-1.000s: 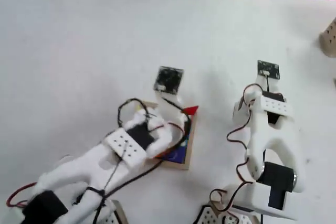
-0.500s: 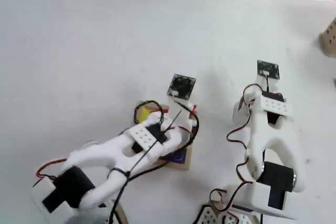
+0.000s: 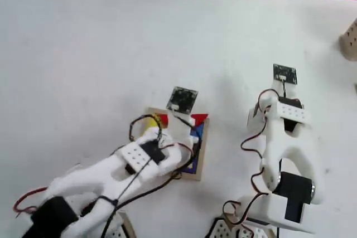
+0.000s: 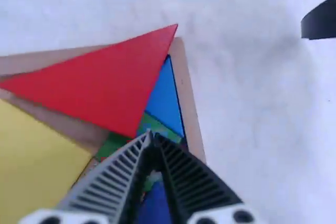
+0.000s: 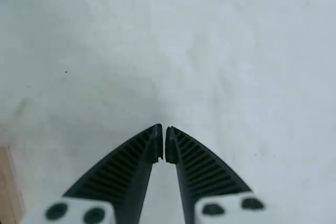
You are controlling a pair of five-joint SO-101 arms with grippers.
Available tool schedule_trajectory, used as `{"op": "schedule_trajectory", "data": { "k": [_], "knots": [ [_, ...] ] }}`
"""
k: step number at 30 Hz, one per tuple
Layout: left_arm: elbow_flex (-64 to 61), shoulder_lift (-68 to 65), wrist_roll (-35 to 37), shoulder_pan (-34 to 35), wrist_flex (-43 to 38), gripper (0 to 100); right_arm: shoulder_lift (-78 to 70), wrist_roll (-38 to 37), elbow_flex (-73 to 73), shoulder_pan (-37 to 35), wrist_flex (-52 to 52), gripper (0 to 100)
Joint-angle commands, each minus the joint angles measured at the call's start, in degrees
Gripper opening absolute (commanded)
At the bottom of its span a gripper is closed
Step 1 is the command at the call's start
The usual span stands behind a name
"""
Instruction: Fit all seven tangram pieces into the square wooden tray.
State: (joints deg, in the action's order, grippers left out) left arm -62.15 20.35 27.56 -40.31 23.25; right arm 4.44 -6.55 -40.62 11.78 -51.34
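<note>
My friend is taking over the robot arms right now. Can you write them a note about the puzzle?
Left gripper: shut, empty, tips by the green piece in the tray.
Right gripper: shut, empty, over the table.
Done: red triangle, yellow piece, blue piece and green piece are in the tray.
Left: the red triangle's corner pokes past the tray's corner, so it probably needs nudging flat. I cannot see all seven pieces; count them.

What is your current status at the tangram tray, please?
Left gripper shut, tips above pieces in the tray. Right gripper shut, empty, above bare table. Red triangle tip overlaps the tray rim.
</note>
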Motion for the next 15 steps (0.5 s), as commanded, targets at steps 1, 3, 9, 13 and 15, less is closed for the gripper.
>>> {"op": "schedule_trajectory", "data": {
  "k": [1,3,9,13,15],
  "knots": [
    [0.26,6.99,-0.26,2.86,1.32,2,0.22,0.53,1.14,-0.57,0.48,2.2],
    [0.97,8.13,-0.18,4.09,1.23,2,0.22,0.53,1.14,-0.57,0.48,2.2],
    [9.14,4.18,0.18,3.74,0.97,2,0.13,0.53,1.14,-0.57,0.48,2.0],
    [16.35,-6.11,0.18,4.26,0.88,2,0.13,0.53,1.14,-0.57,0.48,2.0],
    [19.69,-12.44,0.09,4.97,0.88,2,0.13,0.53,1.14,-0.57,0.48,2.0]
  ]
}}
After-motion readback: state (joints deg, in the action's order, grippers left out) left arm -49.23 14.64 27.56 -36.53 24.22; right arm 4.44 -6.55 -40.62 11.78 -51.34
